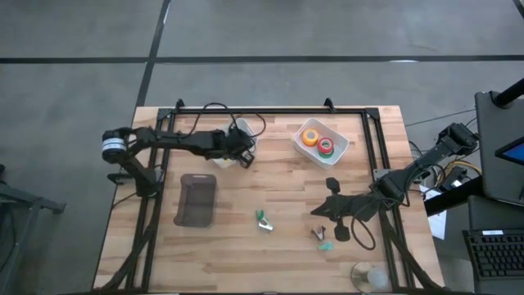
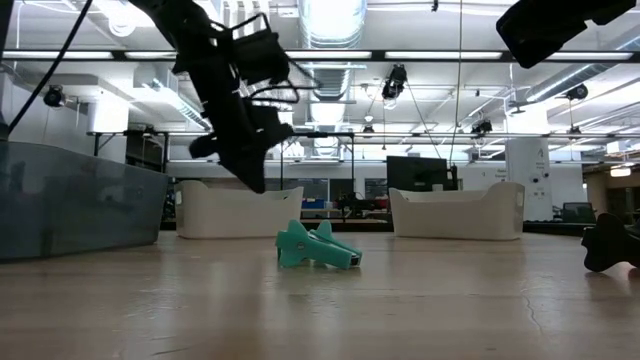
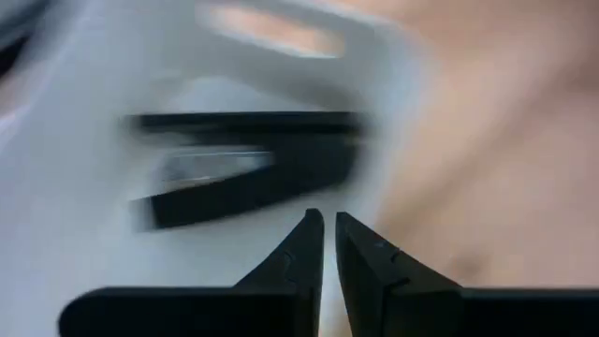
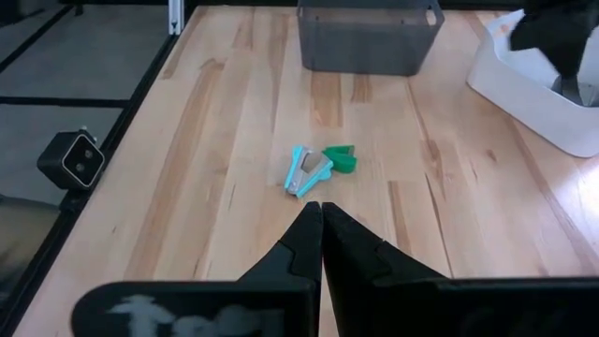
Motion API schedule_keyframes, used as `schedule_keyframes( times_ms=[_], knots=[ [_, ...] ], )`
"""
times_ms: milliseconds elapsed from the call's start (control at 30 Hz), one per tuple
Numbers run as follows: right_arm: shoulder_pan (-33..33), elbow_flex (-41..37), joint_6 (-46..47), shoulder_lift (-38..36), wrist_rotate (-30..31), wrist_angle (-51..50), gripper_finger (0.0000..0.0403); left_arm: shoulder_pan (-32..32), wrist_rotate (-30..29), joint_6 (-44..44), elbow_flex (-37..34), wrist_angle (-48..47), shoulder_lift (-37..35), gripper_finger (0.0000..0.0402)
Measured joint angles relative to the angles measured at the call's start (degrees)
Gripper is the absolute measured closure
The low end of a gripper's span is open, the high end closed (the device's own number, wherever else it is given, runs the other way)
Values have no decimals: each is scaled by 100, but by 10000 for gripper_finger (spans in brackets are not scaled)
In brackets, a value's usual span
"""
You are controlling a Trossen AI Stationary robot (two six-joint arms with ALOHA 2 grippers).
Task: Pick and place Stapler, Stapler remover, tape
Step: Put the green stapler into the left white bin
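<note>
Your left gripper (image 3: 328, 245), fingers clenched and empty, hangs over the white bin (image 3: 84, 159) where the stapler (image 3: 253, 168) lies, evidently sorted by type.

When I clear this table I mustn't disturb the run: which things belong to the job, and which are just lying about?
Job:
- stapler, in the left white bin
- tape rolls, in the right white bin
- staple removers, mid-table
- another remover, near the right arm
- grey bin, seemingly

Lying about, seemingly:
- clear object at the table edge, too small to identify
</note>
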Motion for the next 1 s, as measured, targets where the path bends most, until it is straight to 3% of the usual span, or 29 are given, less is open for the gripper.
schedule_keyframes(
  times_ms=[167,367,500,633,733,833,1000],
  knots=[
    [0,0,-15,0,2,48,394,-507,1176,741,2,657,-3,374],
    [0,0,-17,0,2,108,394,-1286,1637,883,11,965,-7,375],
    [0,0,-9,0,2,117,394,-1795,1640,1174,7,839,-7,369],
    [0,0,0,0,2,121,394,-2384,1627,2252,4,863,19,360],
    [0,0,-2,0,2,125,394,-2772,1297,2525,2,1122,147,348],
    [0,0,-2,0,4,126,394,-3017,712,2524,8,1309,322,328],
    [0,-20,-17,-2,6,156,394,-3164,580,2652,13,1302,665,273]
  ],
)
